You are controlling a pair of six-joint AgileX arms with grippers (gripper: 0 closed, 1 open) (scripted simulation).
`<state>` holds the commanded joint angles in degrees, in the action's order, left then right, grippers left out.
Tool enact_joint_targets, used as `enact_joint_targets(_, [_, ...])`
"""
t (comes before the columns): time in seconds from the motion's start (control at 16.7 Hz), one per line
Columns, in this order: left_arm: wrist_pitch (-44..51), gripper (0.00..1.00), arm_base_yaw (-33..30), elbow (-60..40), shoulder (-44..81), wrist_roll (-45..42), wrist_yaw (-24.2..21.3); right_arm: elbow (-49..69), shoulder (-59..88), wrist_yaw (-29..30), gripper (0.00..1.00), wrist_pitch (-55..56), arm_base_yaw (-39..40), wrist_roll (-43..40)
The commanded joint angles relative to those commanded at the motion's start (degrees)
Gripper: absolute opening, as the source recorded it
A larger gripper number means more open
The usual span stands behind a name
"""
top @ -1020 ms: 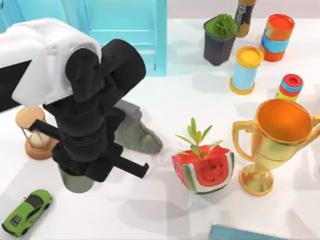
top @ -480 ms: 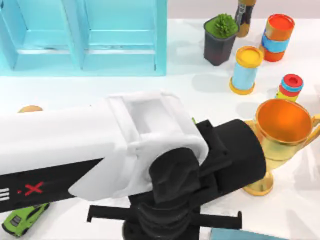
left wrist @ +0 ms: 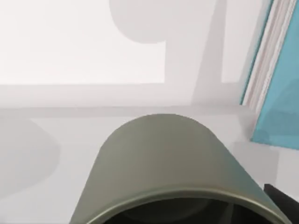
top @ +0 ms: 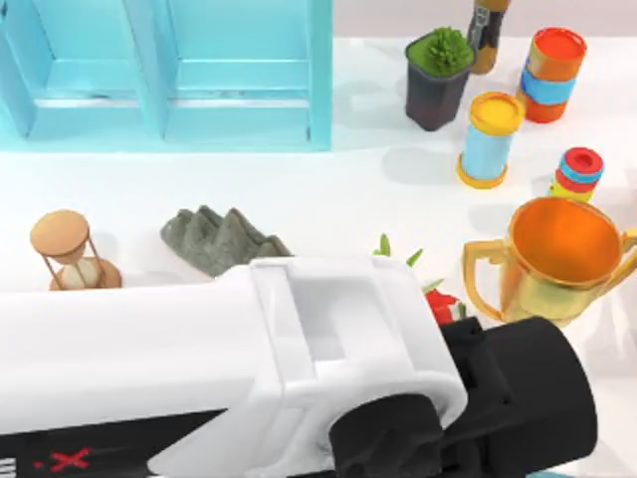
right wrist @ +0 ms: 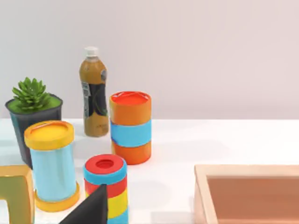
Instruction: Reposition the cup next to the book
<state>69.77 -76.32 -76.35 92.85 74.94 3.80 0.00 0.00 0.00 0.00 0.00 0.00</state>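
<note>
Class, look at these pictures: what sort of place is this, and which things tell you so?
Probably a simulated test tabletop, not a lived-in room: a white table bears unrelated props, such as a gold trophy cup, an hourglass and a light-blue shelf unit.

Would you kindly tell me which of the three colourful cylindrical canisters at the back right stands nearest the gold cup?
The small red-topped striped canister, just behind the cup. The yellow-lidded blue canister and the orange-and-blue canister stand farther back.

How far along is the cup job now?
Nothing looks finished. In hand: the left arm reaches across the table, with a grey-green cup close under its wrist camera and the book just beyond. Left: probably setting that cup beside the book. The gold trophy cup stands untouched at the right.
</note>
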Motion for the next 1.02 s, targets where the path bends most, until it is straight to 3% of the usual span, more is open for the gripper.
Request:
enact_joint_targets(0.36, [-1.0,0.0,0.3,1.0,-0.1,-0.2,-0.1,0.0,0.0,0.0,1.0,0.0,0.0,0.0])
enact_joint_targets(0.78, [-13.2,0.0,1.1,11.9,0.9,-1.1,-0.3,0.0,0.0,0.0,1.0,0.0,0.0,0.0])
enact_joint_targets(1.02, [-14.9,0.0,1.2,13.6,1.2,-1.2,-0.1,0.0,0.0,0.0,1.0,0.0,0.0,0.0])
